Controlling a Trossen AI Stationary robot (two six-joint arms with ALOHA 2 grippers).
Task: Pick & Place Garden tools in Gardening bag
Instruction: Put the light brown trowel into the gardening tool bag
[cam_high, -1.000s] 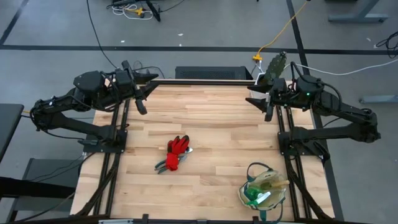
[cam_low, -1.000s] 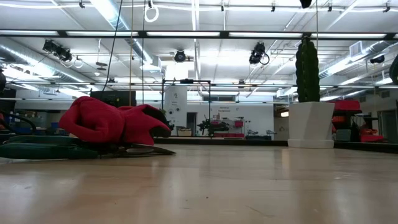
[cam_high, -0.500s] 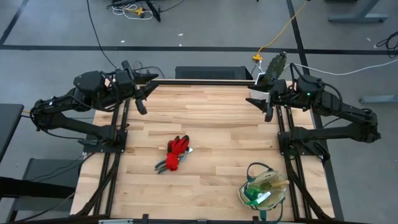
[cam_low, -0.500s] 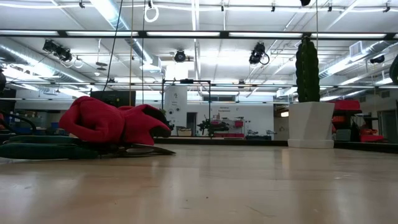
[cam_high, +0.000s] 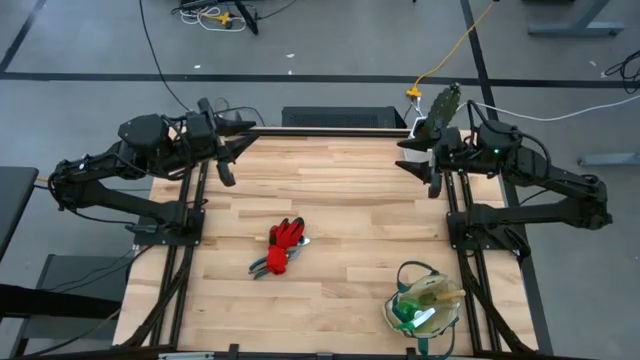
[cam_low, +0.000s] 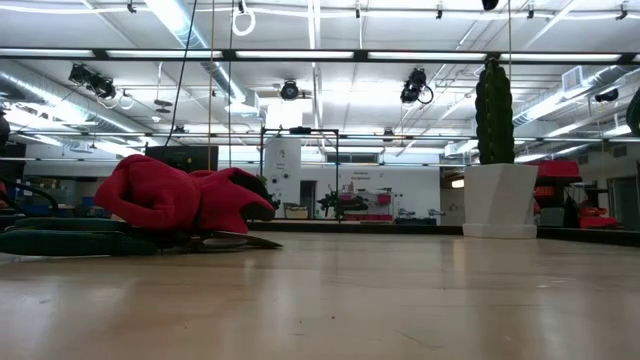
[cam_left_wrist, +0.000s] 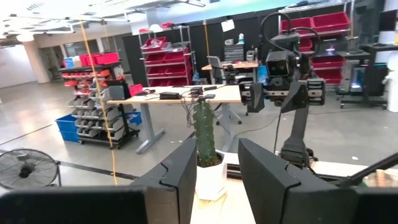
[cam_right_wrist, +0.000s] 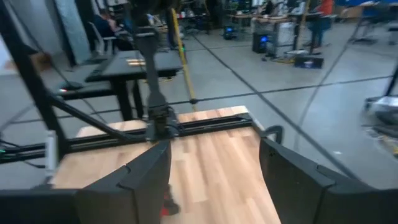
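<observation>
The red gloves (cam_high: 288, 236) lie in a heap on the wooden table's middle, with the dark-handled pruners (cam_high: 266, 264) partly under them on the near side. In the low view the gloves (cam_low: 180, 196) rest on the pruners' handles (cam_low: 60, 241). The gardening bag (cam_high: 422, 306) stands at the near right, with a green-and-white spray bottle (cam_high: 411, 316) and a wooden-handled trowel (cam_high: 436, 293) inside. My left gripper (cam_high: 236, 158) hovers open over the far left corner and my right gripper (cam_high: 416, 163) open over the far right; both point level toward the table's middle, high above the tools.
A green cactus (cam_high: 445, 103) in a white pot (cam_low: 498, 201) stands at the table's far right corner, just behind my right gripper. Black rails (cam_high: 190, 215) run along the table's left and right edges. Bare wood lies between the gloves and the bag.
</observation>
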